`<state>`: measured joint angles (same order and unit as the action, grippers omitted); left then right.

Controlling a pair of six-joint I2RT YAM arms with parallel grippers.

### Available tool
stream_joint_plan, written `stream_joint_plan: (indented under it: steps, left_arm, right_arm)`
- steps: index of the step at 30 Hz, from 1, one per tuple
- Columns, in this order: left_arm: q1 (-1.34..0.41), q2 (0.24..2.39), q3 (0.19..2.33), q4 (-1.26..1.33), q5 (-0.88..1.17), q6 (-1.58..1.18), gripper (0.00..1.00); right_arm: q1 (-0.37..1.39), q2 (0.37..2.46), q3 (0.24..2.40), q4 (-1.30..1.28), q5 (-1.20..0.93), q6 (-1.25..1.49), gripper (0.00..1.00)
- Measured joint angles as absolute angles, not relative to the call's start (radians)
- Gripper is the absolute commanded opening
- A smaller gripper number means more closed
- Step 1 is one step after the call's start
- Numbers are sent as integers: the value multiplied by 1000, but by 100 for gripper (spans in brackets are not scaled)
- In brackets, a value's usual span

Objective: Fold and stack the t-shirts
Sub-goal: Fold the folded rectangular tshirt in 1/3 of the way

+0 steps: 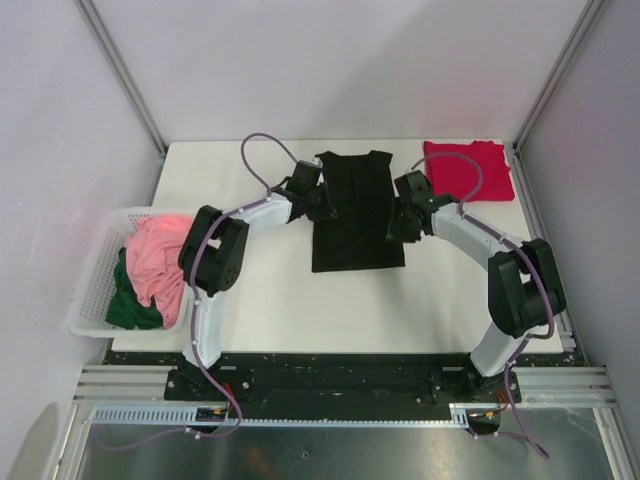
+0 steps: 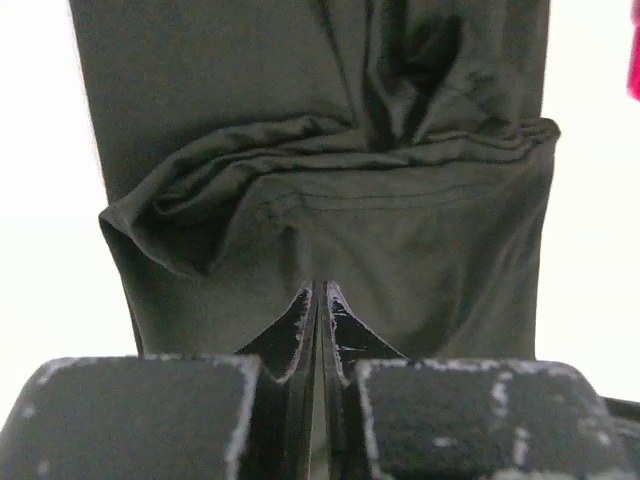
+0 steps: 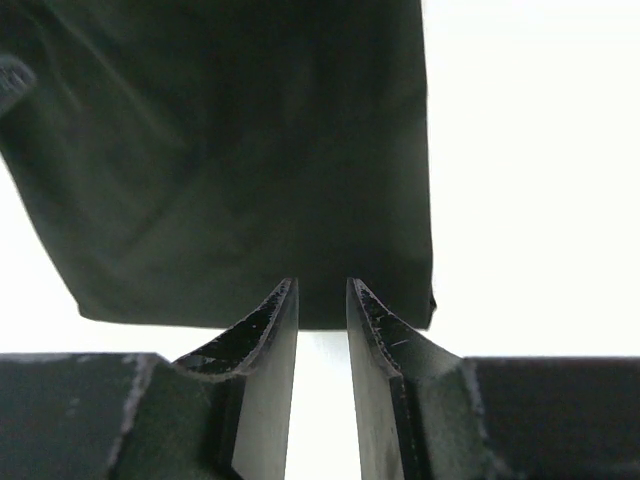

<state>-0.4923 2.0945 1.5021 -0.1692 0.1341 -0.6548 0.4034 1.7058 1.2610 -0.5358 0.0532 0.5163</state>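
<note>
Black t-shirt (image 1: pixel 355 213) lies flat mid-table, collar at the far end, hem near, roughly rectangular. Its far edge is close to the far edge of the table (image 1: pixel 300 310). L and R edges run straight, and the near hem lies square to them. A wide strip of white tabletop shows betw. hem and arm bases.

L gripper (image 1: pixel 318 203) sits at the shirt's L edge, far half. In wrist view its jaws are pressed together w/ tips over the cloth (image 2: pixel 318 292), and a bunched fold of fabric lies just beyond. Can't tell if any cloth is pinched.

R gripper (image 1: pixel 398 225) is at the shirt's R edge. Wrist view shows jaws apart by a narrow gap (image 3: pixel 320 287), white table visible betw. them, nothing held, shirt edge right at the tips.

Red t-shirt (image 1: pixel 470 170) lies folded at the far R corner, apart from the black one, w/ the R arm betw. them. White basket (image 1: pixel 95 272) at the L table edge holds a pink garment (image 1: pixel 160 260) over a dark green garment (image 1: pixel 130 305).
</note>
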Motion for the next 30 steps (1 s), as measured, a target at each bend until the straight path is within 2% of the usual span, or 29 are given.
stream_joint_plan:
  steps: [8,30]
  left_arm:
    - [-483,2133,1518,-188,152,-656,5]
    - [-389,2254,1653,-189,162,-656,5]
  right_arm:
    - [403,1664,1104,-487,12,531,28]
    - [399,1665,932,-371,-50,549,28]
